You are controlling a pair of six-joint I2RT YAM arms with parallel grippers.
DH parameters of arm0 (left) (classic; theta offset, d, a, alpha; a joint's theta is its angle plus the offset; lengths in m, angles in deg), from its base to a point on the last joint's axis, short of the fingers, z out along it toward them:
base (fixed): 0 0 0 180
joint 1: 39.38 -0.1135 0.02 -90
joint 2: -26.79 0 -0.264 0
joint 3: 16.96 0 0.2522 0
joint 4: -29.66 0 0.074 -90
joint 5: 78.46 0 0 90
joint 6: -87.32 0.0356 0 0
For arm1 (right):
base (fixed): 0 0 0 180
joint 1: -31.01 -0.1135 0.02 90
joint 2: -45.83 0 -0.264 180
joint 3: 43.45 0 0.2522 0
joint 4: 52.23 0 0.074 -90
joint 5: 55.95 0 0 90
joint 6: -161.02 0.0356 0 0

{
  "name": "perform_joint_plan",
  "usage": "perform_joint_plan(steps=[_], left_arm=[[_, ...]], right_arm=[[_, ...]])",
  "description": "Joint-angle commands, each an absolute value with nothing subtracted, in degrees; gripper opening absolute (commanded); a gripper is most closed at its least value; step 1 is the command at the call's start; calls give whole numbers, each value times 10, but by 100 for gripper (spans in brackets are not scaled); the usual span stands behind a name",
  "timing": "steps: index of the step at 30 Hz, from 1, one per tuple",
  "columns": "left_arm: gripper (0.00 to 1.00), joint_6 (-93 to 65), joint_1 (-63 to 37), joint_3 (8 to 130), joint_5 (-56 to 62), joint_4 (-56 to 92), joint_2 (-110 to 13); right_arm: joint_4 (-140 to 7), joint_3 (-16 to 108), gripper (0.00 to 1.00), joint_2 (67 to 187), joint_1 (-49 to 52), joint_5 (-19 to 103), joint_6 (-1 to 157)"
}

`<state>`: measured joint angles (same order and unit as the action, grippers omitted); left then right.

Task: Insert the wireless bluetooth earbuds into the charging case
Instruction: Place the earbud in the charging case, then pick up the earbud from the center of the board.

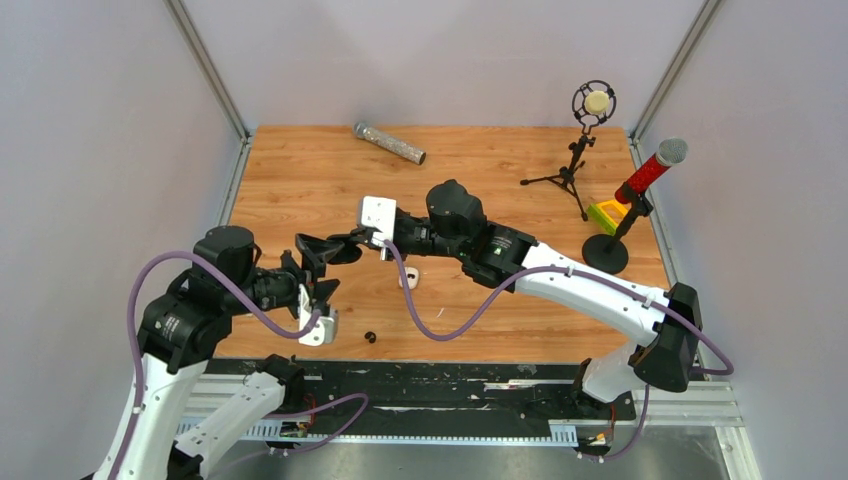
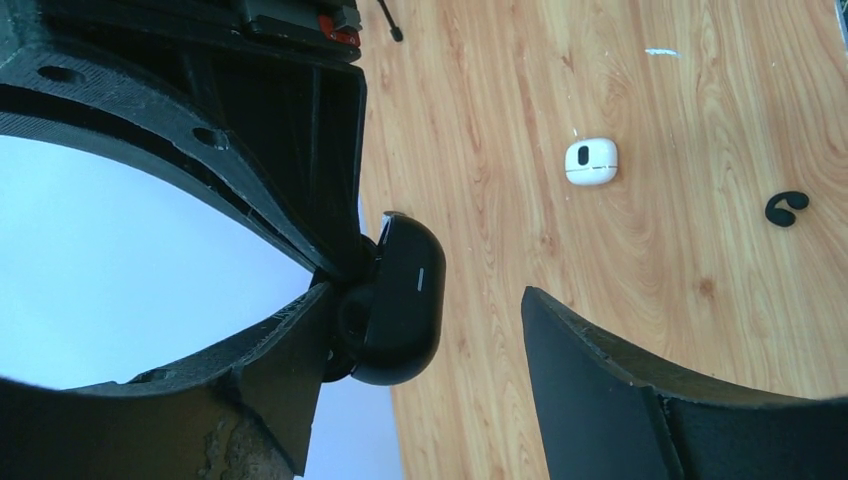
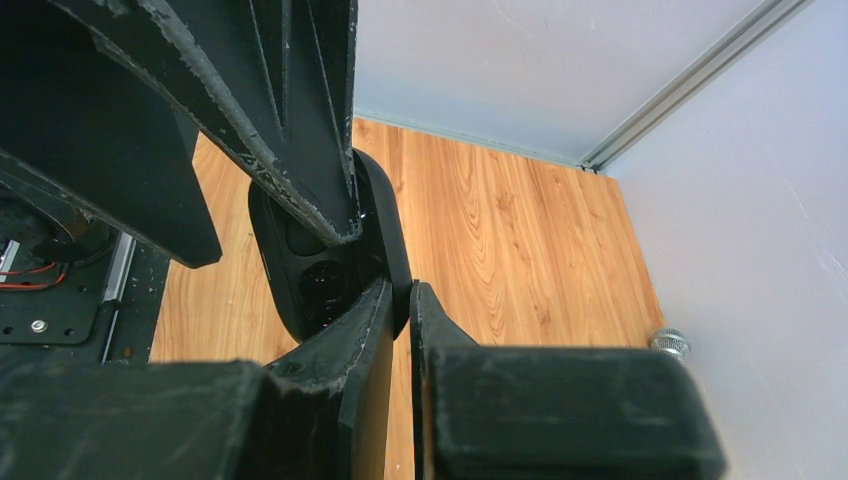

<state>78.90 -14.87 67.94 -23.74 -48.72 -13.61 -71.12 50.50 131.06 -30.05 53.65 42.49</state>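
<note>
The black charging case (image 2: 405,300) hangs above the table with its lid open, its cavities showing in the right wrist view (image 3: 300,275). My right gripper (image 3: 402,290) is shut on the case's thin edge. My left gripper (image 2: 450,300) stands open around the case: one finger (image 2: 250,390) touches it and the other finger (image 2: 620,400) stays well apart. From above, both grippers meet at the case (image 1: 350,245) over mid-table. The whitish earbud (image 2: 591,162) lies on the wood (image 1: 409,279). The black earbud (image 2: 786,207) lies nearer the front edge (image 1: 370,337).
A silver microphone (image 1: 389,143) lies at the back of the wooden table. A small tripod with a shock-mounted mic (image 1: 592,105), a red microphone on a round-based stand (image 1: 650,172) and a yellow-green block (image 1: 603,214) stand at the right. Grey walls enclose three sides.
</note>
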Motion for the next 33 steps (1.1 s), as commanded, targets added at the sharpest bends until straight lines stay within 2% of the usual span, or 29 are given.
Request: perform_joint_plan(steps=[1,7,11,13,16,19,23,27,33], left_arm=[[78,740,-148,687,-253,-468,-129],[86,572,-148,704,-299,-388,-118],[87,321,-149,706,-255,-270,-121],[84,211,-149,720,-207,-246,-138],[74,95,-149,744,-157,-250,-171],[64,71,-149,764,-151,-269,-191],[58,138,-149,781,-89,-320,-220],[63,205,-149,784,-92,-364,-240],[72,201,-149,784,-138,-394,-243]], right_arm=[[-678,517,0,1308,-299,539,430],[-677,518,0,1316,-298,530,426],[-678,514,0,1318,-298,521,419],[-678,507,0,1315,-298,519,412],[-677,496,0,1306,-298,523,404],[-673,480,0,1293,-298,532,397],[-672,469,0,1285,-298,530,395],[-669,466,0,1284,-298,527,398],[-669,471,0,1291,-296,516,402]])
